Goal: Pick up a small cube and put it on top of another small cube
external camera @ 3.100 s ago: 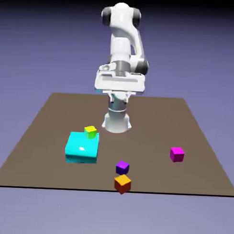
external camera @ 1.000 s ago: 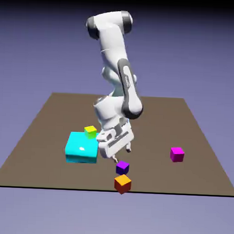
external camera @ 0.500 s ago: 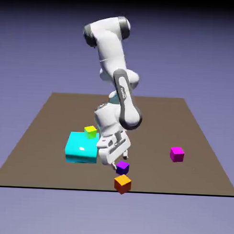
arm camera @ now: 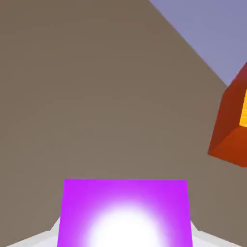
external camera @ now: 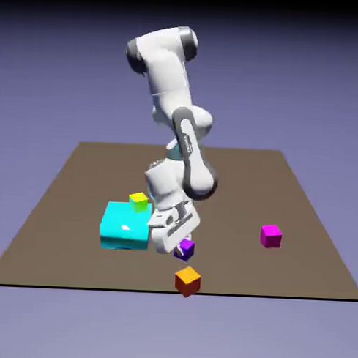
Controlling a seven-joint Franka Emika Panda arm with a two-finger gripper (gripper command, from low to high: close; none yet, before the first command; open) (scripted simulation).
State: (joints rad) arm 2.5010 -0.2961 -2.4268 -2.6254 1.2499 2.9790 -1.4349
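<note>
Purple cube (external camera: 185, 249) gripped by end effector (external camera: 183, 246), fingers closed on two opposite sides; cube seen large between the fingertips in hand view, bright glare on its face. Whether it is lifted off the table (external camera: 240, 192) cannot be told. Orange cube (external camera: 188, 281) located near it, at the table's edge closest to the camera, not touched; partly cut off at right border of hand view. Cyan block (external camera: 125, 227) placed to the exterior view's left of the end effector, yellow-green cube (external camera: 138, 202) seen at its far edge. Magenta cube (external camera: 271, 236) set well apart, on the exterior view's right.
</note>
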